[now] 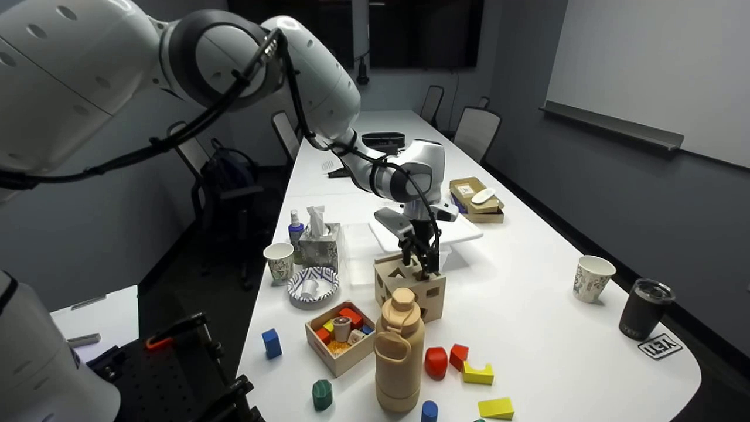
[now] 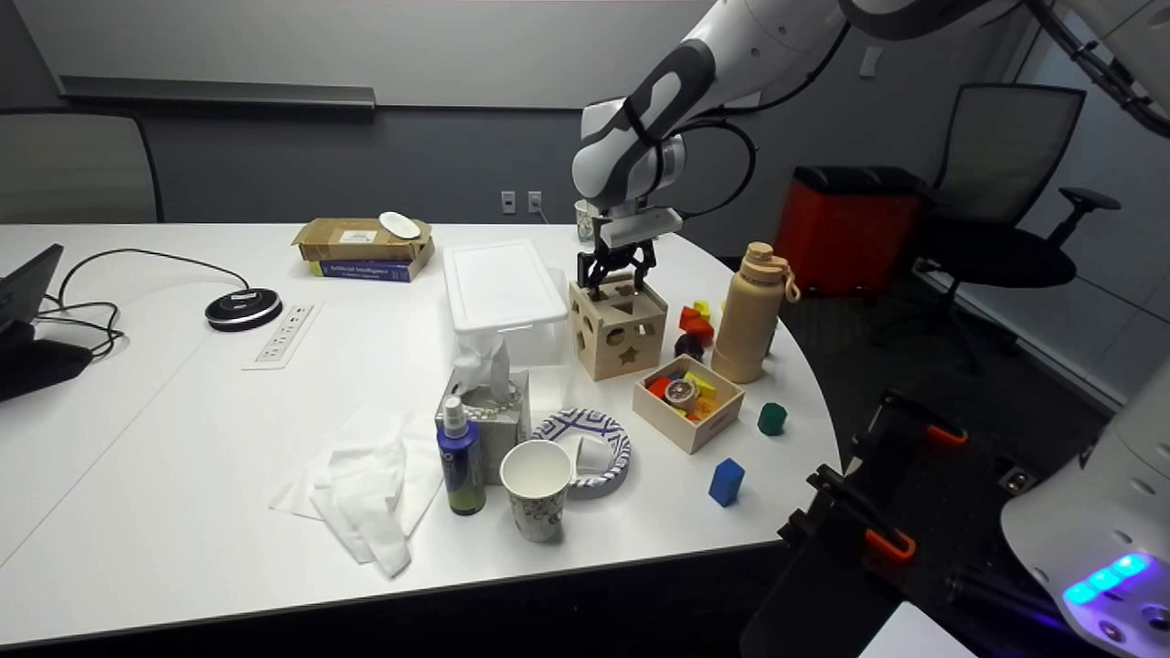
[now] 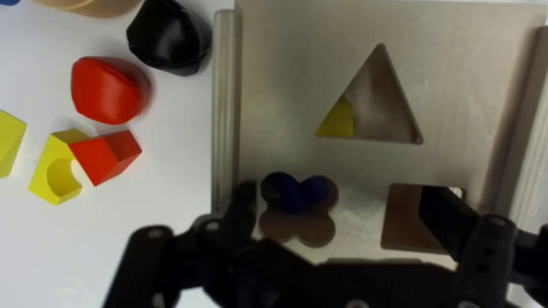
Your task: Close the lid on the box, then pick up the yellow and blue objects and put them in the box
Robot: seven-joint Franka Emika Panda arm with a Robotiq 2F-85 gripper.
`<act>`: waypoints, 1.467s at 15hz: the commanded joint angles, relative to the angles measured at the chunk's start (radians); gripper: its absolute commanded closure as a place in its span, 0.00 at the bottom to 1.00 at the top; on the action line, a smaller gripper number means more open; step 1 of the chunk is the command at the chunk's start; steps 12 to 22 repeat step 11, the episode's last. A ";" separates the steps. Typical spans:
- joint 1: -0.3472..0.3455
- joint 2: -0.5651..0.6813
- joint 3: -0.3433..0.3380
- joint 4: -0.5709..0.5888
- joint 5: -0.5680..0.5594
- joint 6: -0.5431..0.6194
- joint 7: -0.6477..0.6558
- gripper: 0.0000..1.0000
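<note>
Lid (image 3: 291, 107) lies on the box (image 2: 647, 347), under the claw (image 3: 340, 199); I can't tell if it's all closed. The claw is spread wide, no block in it. One finger (image 3: 445, 220) is at the square hole (image 3: 402, 222), so it could snag and tip the box. Reaching for the yellow blocks (image 1: 478, 378) could knock the bottle (image 1: 403, 375) near them. A blue block (image 2: 727, 482) stands farther off.

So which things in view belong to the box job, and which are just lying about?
For the job:
pincer
wooden box
lid
yellow arch
plain yellow block
blue block
blue cylinder
perhaps the yellow and blue pieces in the tray

Just about:
red blocks
black block
green block
tan bottle
tissue box
spray bottle
black tumbler
</note>
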 commanded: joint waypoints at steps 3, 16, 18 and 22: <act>0.026 -0.259 -0.001 -0.298 0.009 0.097 -0.026 0.00; 0.146 -0.579 -0.043 -0.667 -0.107 0.166 0.084 0.00; 0.146 -0.579 -0.043 -0.667 -0.107 0.166 0.084 0.00; 0.146 -0.579 -0.043 -0.667 -0.107 0.166 0.084 0.00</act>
